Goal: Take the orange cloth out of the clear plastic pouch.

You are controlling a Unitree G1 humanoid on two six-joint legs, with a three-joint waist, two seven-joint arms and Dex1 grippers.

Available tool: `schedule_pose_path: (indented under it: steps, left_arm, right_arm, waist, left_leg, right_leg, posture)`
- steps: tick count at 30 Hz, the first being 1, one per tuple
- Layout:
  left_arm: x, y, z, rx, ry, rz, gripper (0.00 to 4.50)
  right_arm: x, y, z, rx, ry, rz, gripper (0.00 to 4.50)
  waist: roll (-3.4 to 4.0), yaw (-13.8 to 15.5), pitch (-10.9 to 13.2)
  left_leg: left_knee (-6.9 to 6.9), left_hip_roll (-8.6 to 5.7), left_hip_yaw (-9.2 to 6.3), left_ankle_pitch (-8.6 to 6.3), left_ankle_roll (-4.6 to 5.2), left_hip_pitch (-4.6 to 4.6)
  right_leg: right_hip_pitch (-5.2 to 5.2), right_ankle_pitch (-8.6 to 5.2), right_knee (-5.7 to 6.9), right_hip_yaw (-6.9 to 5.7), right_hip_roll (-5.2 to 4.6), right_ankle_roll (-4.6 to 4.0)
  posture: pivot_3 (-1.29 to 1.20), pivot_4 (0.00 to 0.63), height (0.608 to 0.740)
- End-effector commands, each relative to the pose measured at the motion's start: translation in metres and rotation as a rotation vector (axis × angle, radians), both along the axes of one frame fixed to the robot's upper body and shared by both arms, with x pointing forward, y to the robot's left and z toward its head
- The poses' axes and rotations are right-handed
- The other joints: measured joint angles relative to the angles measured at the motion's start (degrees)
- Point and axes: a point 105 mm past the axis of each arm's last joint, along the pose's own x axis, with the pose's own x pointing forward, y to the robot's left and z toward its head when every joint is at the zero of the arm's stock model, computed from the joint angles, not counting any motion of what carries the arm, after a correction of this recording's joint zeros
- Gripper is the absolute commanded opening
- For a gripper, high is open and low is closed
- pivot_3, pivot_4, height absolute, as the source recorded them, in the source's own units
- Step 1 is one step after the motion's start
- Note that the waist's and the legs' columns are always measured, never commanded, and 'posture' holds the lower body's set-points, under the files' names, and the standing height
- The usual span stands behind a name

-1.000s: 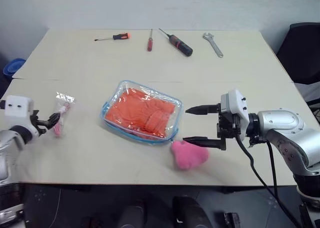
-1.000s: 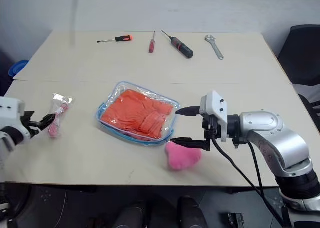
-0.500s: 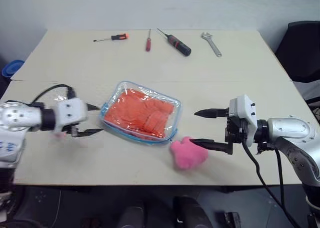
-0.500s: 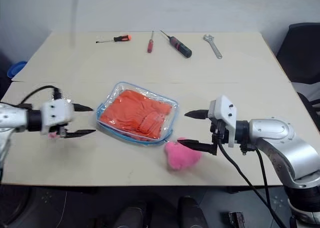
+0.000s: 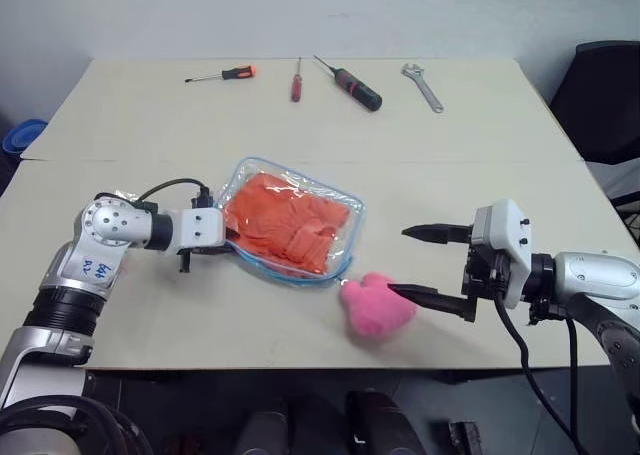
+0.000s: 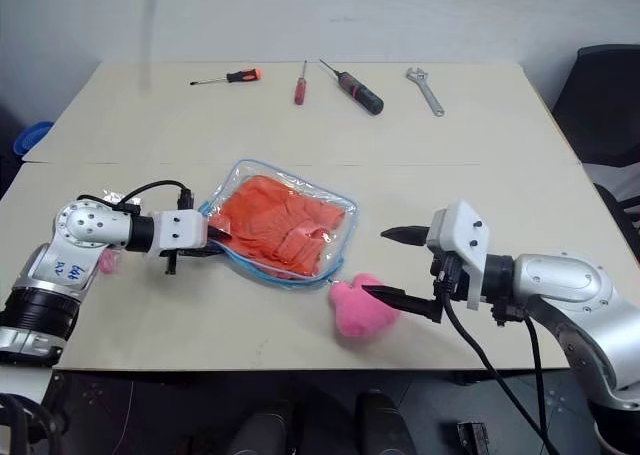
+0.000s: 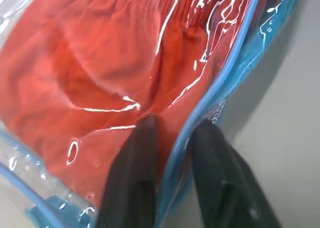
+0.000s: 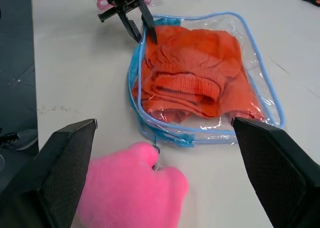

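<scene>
Left gripper (image 5: 226, 245) clamped on the blue-trimmed left edge of the clear plastic pouch (image 5: 345, 215), one finger (image 7: 137, 158) over the film, the other under it. The orange cloth (image 5: 290, 220) lies inside the pouch at the middle of the table (image 5: 150, 125). Right gripper (image 5: 420, 263) spread wide, empty, lower finger just above the pink plush lump (image 5: 372, 307).

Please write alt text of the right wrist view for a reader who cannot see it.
A clear plastic pouch with blue trim lies on a beige table, the orange cloth still inside it. The left claw is shut on the pouch's far edge. Nearer, a pink plush lump sits between the wide-open fingers of the right claw.
</scene>
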Motion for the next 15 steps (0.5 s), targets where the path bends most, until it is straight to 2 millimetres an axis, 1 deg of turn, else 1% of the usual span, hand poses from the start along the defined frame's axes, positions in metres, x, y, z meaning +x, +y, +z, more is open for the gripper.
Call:
schedule_pose_path:
  steps: [1, 4, 6, 9, 13, 15]
  left_arm:
    - [-0.006, -0.029, 0.010, -0.107, 0.000, 0.036, 0.02]
    - [-0.012, -0.052, 0.007, -0.142, 0.009, 0.053, 0.02]
    - [-0.017, -0.061, 0.006, -0.145, 0.009, 0.033, 0.02]
    - [-0.017, -0.061, 0.003, -0.112, -0.017, 0.028, 0.02]
    - [-0.016, -0.056, 0.001, -0.084, -0.038, 0.027, 0.02]
    - [-0.017, -0.053, 0.003, -0.097, -0.032, 0.038, 0.46]
  right_arm:
    - [-0.007, 0.001, 0.011, -0.008, -0.052, 0.007, 4.50]
    - [-0.007, 0.001, 0.010, -0.011, -0.049, 0.005, 4.50]
    - [-0.007, 0.001, 0.010, -0.012, -0.049, 0.005, 4.50]
    - [-0.006, 0.001, 0.009, -0.019, -0.045, 0.008, 4.50]
    - [-0.007, -0.009, -0.011, -0.123, -0.006, 0.007, 4.50]
    - [-0.010, -0.016, -0.022, -0.159, 0.020, 0.007, 4.50]
  waist:
    - [-0.01, 0.17, 0.00]
    - [-0.02, 0.39, 0.00]
    - [-0.02, 0.44, 0.00]
    - [-0.01, 0.36, 0.00]
    - [-0.02, 0.46, 0.00]
    - [-0.02, 0.53, 0.00]
  left_leg:
    - [0.02, -0.01, -0.02, 0.00, 0.00, -0.01]
    - [0.06, -0.01, -0.07, 0.00, 0.00, -0.01]
    - [0.09, -0.01, -0.06, 0.01, -0.01, -0.01]
    - [0.07, -0.01, -0.05, 0.03, -0.04, 0.05]
    - [0.03, -0.01, -0.05, 0.02, -0.04, 0.10]
    - [0.03, -0.01, -0.03, 0.02, -0.04, 0.10]
  right_leg:
    - [0.02, 0.00, 0.01, 0.00, -0.01, 0.00]
    - [0.05, 0.01, -0.02, -0.01, 0.00, 0.02]
    - [0.05, 0.01, -0.02, -0.01, 0.01, 0.02]
    - [0.05, 0.01, -0.08, 0.00, 0.03, 0.02]
    - [0.06, 0.01, -0.11, 0.00, 0.04, 0.02]
    - [0.08, 0.01, -0.12, 0.01, 0.04, 0.02]
  posture:
    - [0.00, 0.150, 0.740]
    - [0.00, 0.150, 0.740]
    - [0.00, 0.150, 0.740]
    - [0.00, 0.150, 0.740]
    - [0.00, 0.150, 0.740]
    - [0.00, 0.150, 0.740]
